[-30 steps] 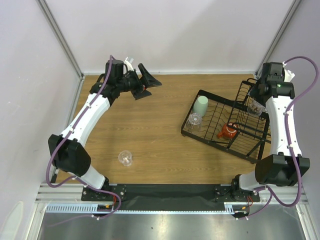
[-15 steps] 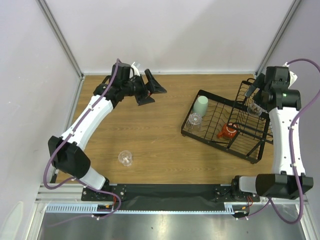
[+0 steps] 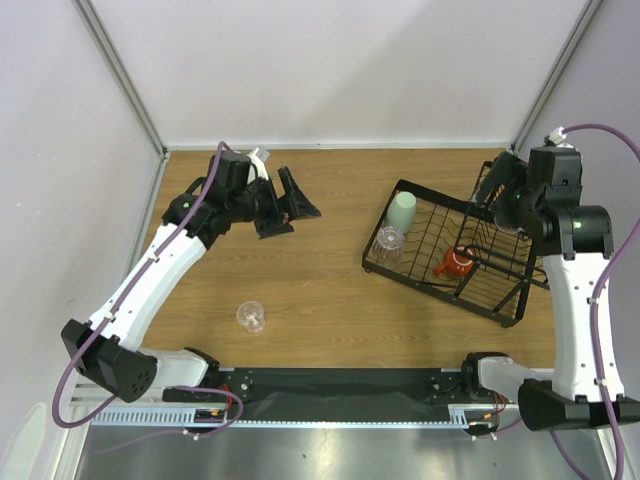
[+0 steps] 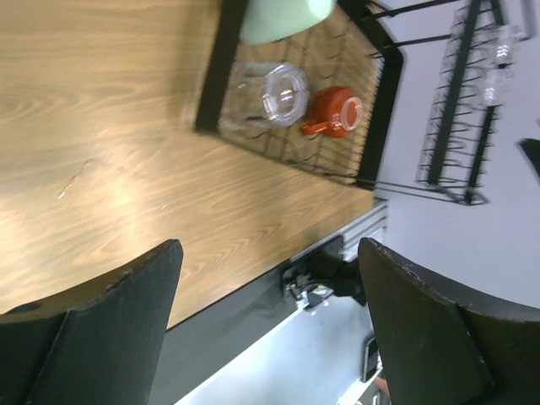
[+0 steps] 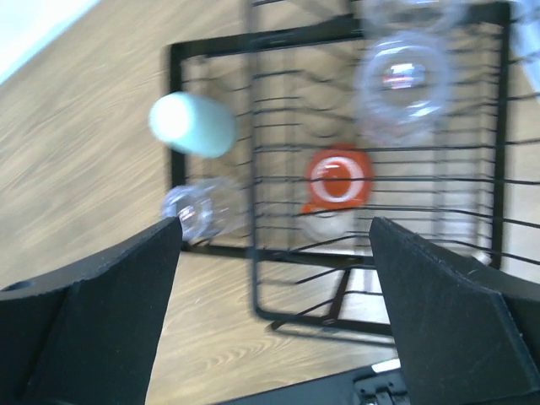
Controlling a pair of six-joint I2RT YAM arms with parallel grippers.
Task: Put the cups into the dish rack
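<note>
The black wire dish rack (image 3: 420, 275) stands at the right of the table. In its tray lie a mint-green cup (image 3: 403, 211), a clear tumbler (image 3: 388, 241) and an orange-red mug (image 3: 455, 263). The right wrist view shows another clear tumbler (image 5: 403, 80) in the taller basket section. One clear tumbler (image 3: 250, 316) stands alone on the wood near the front left. My left gripper (image 3: 300, 220) hovers open and empty over the back left of the table. Above the basket, my right gripper (image 3: 492, 192) is open and empty. The left wrist view shows the mug (image 4: 336, 111) and a tumbler (image 4: 274, 93) in the rack.
Metal frame posts and pale walls close in the table at the back and both sides. A black strip (image 3: 340, 382) and both arm bases run along the near edge. Bare wood lies between the lone tumbler and the rack.
My right gripper has opened wide and lifted away from the basket, leaving a clear tumbler in it. The left gripper has dropped slightly toward the table's middle, still open.
</note>
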